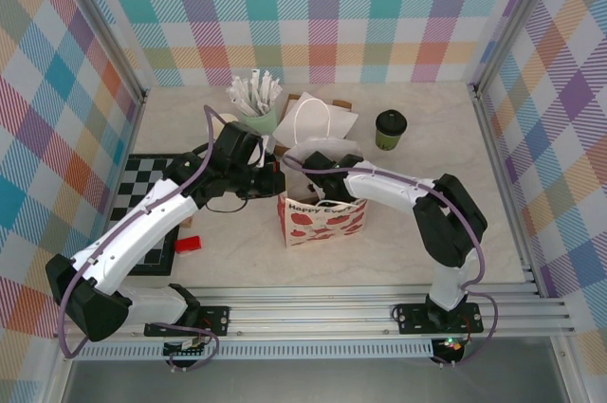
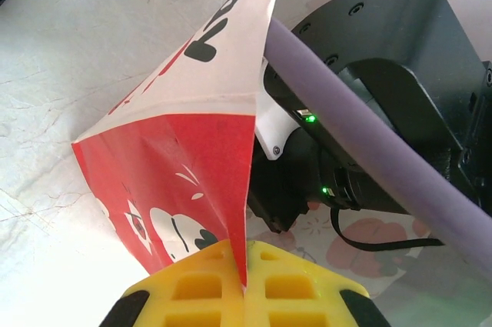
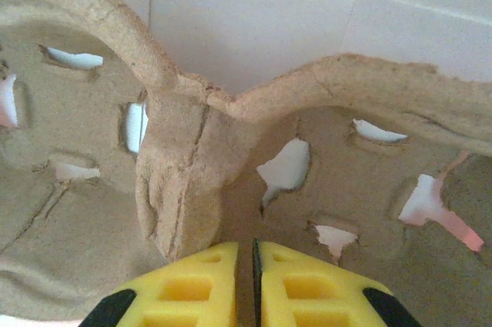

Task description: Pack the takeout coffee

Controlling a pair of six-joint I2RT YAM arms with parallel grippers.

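Top external view places the takeout coffee (image 1: 390, 128) upright on the tabletop (image 1: 480, 191), lid on, at the far right and well apart from the paper bag (image 1: 322, 218) at centre. The left gripper (image 2: 246, 285) has its fingers clenched on the bag's upper edge, holding the mouth open. The right gripper (image 3: 247, 254) reaches inside the bag. Its fingers are drawn almost together over a pulp cup carrier (image 3: 346, 173); whether they pinch it cannot be told.

Risk: if the left pinch slips, the mouth collapses onto the right arm. A tilted carrier would let a cup set in it tip.

The right wrist view resolves the carrier's wells, which the top external view hides under the arm. The left wrist view confirms paper between the fingers.
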